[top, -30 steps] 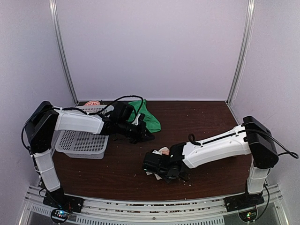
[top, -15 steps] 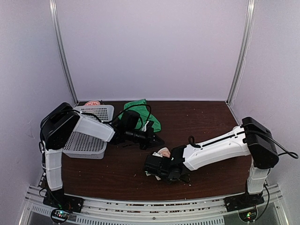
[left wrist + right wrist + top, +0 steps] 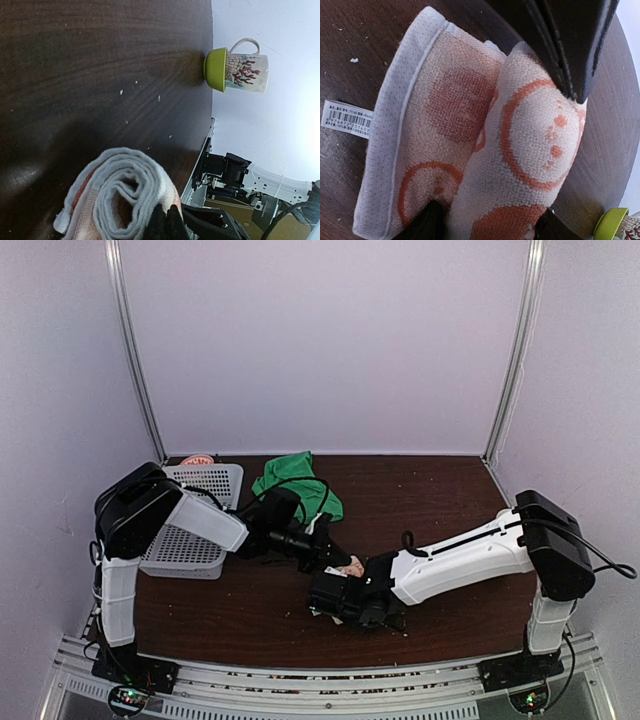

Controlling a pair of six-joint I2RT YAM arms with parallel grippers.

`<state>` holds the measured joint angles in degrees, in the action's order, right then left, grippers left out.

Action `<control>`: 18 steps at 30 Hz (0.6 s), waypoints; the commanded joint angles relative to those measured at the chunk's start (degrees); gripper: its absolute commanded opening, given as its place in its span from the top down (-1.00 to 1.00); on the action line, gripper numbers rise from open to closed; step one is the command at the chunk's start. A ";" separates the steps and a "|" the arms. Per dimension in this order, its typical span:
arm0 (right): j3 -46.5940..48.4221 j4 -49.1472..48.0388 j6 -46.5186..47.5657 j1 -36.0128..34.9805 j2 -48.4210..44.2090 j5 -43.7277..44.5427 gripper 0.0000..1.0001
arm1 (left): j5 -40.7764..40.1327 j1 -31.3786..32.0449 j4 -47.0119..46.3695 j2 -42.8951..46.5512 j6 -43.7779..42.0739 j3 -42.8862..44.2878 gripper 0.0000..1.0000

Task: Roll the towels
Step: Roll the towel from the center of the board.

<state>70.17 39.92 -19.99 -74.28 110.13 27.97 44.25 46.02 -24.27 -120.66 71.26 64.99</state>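
With the right arm laid low across the near half of the table (image 3: 230,612), forearm reaching leftward from its base, I read the right gripper (image 3: 489,226) as set at a medium width around the pinkish-beige towel (image 3: 530,140), one finger against each side of the rolled part. That towel lay near the middle front of the table, with a flat flap and a barcode tag (image 3: 347,120) beside the roll. Just behind it, the left arm was bent at the elbow and stretched rightward. The left gripper (image 3: 572,85) was fully closed on itself, its tips pressed onto the far end of the roll. A mug (image 3: 237,65) with a green band showed beyond the roll. Farther back, the white basket (image 3: 180,550) sat at the left, and the green towel (image 3: 300,485) lay bunched near the rear edge, unrolled.
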 commanded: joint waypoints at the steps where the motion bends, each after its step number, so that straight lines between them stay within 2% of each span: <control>1: -0.04 0.29 1.39 -0.59 -0.76 -1.22 -0.22 | 1.33 0.39 -1.46 -1.51 -2.55 -1.69 1.00; 9: -0.60 0.74 1.17 -0.68 -4.31 -4.05 -0.51 | -0.66 0.31 -1.45 -3.00 -2.80 -3.57 1.00; 13: -2.32 0.06 -0.32 -0.14 -10.11 -8.10 -0.63 | -1.48 0.35 -1.57 -3.00 -2.97 -4.39 1.00; 18: -8.24 -5.13 -5.50 3.48 -19.21 -16.23 -0.66 | -2.55 0.36 -0.93 -2.47 -3.43 -4.90 1.00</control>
<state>66.08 38.87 -21.02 -73.47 97.19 18.87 44.01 46.19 -26.17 -122.54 69.47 61.52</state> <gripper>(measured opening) 0.827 0.005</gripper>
